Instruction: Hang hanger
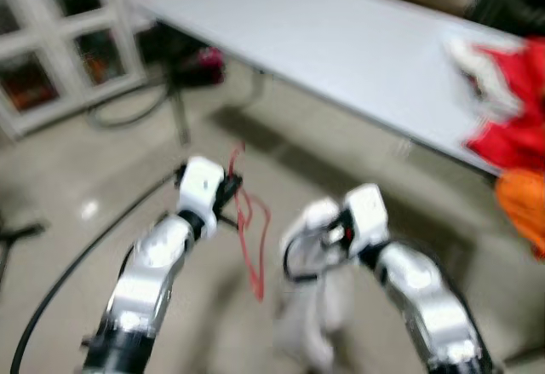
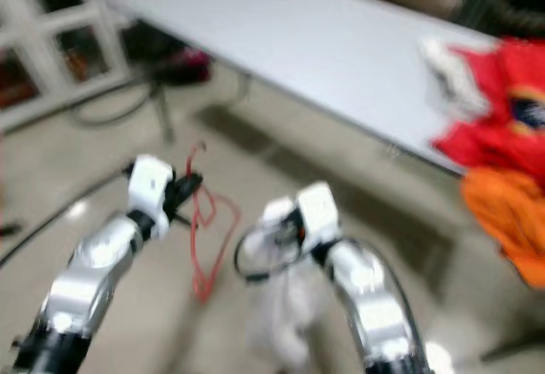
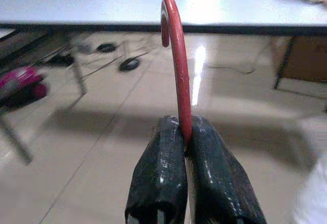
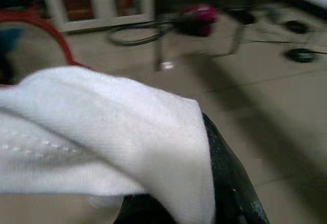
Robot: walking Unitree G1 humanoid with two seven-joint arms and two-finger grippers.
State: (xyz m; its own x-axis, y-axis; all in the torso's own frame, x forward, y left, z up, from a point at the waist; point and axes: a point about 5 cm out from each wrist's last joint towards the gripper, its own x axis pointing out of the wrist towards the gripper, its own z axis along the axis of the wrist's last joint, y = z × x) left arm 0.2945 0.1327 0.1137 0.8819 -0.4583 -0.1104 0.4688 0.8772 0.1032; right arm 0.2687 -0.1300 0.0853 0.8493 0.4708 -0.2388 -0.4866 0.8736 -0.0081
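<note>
Both silver arms reach out low in front of the robot, over a pale tiled floor (image 1: 77,161), and the head views are smeared with blur. At the end of the left arm, the left gripper (image 3: 185,132) has its two black fingers pressed together on the stem of a red hanger (image 3: 176,66); in the left wrist view the hook rises straight up out of the fingertips and curls over at the top. From the head, the rest of that thin red wire frame (image 1: 251,229) dangles below the gripper, on the near side of the long white table (image 1: 341,42), short of its edge and above the floor. The right gripper (image 1: 317,221) sits just beside the hanger, also on the near side of the table, and a white cloth (image 4: 102,132) is draped over it and hangs down beneath; one black finger (image 4: 225,183) shows under the fabric in the right wrist view, but with the cloth covering it I cannot tell whether those fingers are parted or pressed together. On the table's right end lies a heap of red clothing (image 2: 494,110) with something white (image 2: 451,63) beside it, and an orange garment (image 2: 507,212) hangs off the table's near edge. A white-framed glass cabinet (image 1: 60,42) stands beyond the table's left end, with a black cable (image 1: 68,272) trailing across the floor on that side.
</note>
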